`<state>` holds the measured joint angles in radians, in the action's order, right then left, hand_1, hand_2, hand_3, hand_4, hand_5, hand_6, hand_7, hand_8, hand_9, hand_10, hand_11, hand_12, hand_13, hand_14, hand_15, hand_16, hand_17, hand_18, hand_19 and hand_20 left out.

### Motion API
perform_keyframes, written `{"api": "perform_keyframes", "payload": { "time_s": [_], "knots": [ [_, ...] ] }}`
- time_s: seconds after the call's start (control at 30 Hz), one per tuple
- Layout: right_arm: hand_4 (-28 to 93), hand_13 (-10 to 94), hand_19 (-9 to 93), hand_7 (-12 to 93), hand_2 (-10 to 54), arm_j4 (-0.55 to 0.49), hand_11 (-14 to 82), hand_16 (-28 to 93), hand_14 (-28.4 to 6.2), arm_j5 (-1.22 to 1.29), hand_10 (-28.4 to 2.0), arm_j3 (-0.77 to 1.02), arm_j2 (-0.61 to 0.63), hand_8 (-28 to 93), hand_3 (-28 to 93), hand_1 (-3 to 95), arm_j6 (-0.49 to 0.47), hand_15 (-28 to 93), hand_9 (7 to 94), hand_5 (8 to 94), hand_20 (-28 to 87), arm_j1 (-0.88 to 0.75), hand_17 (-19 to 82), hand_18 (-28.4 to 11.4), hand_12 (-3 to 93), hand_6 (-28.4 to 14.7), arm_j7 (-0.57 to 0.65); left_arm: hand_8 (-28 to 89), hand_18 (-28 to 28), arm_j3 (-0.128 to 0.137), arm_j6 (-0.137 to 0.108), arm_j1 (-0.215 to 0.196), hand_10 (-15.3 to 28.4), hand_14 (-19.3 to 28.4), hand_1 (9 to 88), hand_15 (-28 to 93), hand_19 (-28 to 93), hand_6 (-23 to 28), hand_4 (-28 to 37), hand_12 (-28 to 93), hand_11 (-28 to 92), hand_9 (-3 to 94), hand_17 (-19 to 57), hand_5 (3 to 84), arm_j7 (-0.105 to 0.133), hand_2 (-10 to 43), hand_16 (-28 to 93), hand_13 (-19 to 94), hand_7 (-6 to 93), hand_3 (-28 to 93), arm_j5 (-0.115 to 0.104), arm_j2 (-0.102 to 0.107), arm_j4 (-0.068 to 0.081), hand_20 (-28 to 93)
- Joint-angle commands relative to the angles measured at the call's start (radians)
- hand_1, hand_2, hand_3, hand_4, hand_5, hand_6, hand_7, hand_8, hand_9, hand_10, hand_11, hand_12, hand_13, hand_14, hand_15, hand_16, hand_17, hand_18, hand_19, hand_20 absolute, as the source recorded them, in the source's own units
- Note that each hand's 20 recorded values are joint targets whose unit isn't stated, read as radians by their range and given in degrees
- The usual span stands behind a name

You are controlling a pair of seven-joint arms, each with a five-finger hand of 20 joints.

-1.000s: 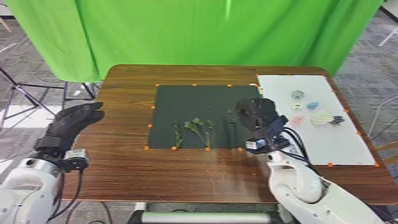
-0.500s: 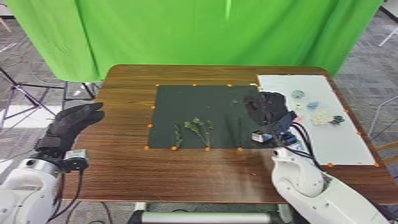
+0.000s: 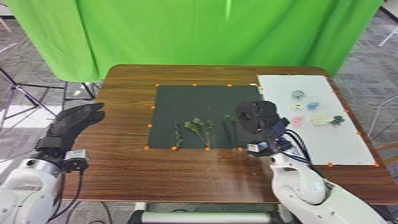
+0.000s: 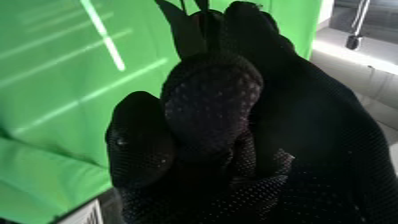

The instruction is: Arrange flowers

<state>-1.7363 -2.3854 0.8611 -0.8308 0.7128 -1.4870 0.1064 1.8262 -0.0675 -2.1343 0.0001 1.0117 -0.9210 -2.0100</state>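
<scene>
Over the right part of the black mat [image 3: 188, 100] is my right hand [image 3: 258, 117], its fingers curled. In the right wrist view, this hand [image 4: 213, 100] pinches a dark green leafy stem [image 4: 185, 32] at its fingertips. A leafy sprig [image 3: 200, 127] lies low on the mat, with a thinner sprig [image 3: 178, 135] to its left. Another slim dark stem [image 3: 230, 129] shows beside the right hand; whether it is the held one, I cannot tell. My left hand [image 3: 78, 119] stays at the table's left edge, fingers straight.
On the white board [image 3: 333, 145] at the right lie a teal flower [image 3: 298, 94], a blue one [image 3: 313, 105], a pink one [image 3: 297, 120], a cream one [image 3: 321, 119] and a dark teal one [image 3: 338, 120]. Orange dots line the mat and board.
My right hand shifted right toward the white board, then came back left and slightly down over the mat's right part. The left hand kept still.
</scene>
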Motion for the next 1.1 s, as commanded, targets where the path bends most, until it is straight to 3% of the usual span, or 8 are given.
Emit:
{"api": "perform_keyframes", "payload": {
  "time_s": [0.03,0.47,0.8,1.1],
  "knots": [
    [-12,94,82,48,-9.5,-0.029,4.1,25,-0.4,-0.009,-9.6,-0.001,0.012,-3,58,63.4,-0.051,49,89.7,69.1,40,-0.036,72,-4.1,35.7,2.0,0.014,-8,10.9,0.004,0.028,-0.006,14.1,17.5,32.1,15,10,3.5,-18.8,11,22,45.6,3.3,44.4,0.003,4.0,-1,36,14.5,61,-0.001,-0.006,0.005,13],
    [-11,94,82,42,-9.5,-0.058,4.7,27,-0.3,0.053,-9.5,0.022,0.007,2,58,56.2,-0.121,48,86.5,67.9,39,-0.046,71,-4.2,34.7,0.6,0.026,-8,11.0,0.005,0.05,0.002,13.8,17.4,31.4,14,10,3.5,-18.1,11,22,44.8,3.2,43.8,0.01,2.0,-1,35,14.0,61,-0.002,-0.006,0.011,13],
    [-10,94,83,39,-9.5,-0.08,15.2,30,-0.9,0.056,-11.7,0.031,0.01,4,55,51.0,-0.182,44,78.7,65.6,38,-0.05,69,-4.9,21.1,0.3,0.071,-8,11.0,0.011,0.062,0.0,13.8,17.3,31.0,14,9,3.3,-17.7,11,22,44.5,3.1,43.1,0.015,0.9,0,35,13.4,62,-0.002,-0.008,0.012,13],
    [-11,94,83,36,-9.5,-0.077,15.2,31,-1.3,0.05,-12.0,0.036,0.008,5,59,45.7,-0.175,43,76.7,65.1,38,-0.05,68,-5.3,19.5,0.2,0.068,-8,11.2,0.01,0.061,0.001,13.8,17.3,31.1,14,9,3.2,-17.6,11,21,44.3,2.9,43.0,0.01,0.5,0,35,13.3,61,-0.001,-0.009,0.011,13]
  ]
}}
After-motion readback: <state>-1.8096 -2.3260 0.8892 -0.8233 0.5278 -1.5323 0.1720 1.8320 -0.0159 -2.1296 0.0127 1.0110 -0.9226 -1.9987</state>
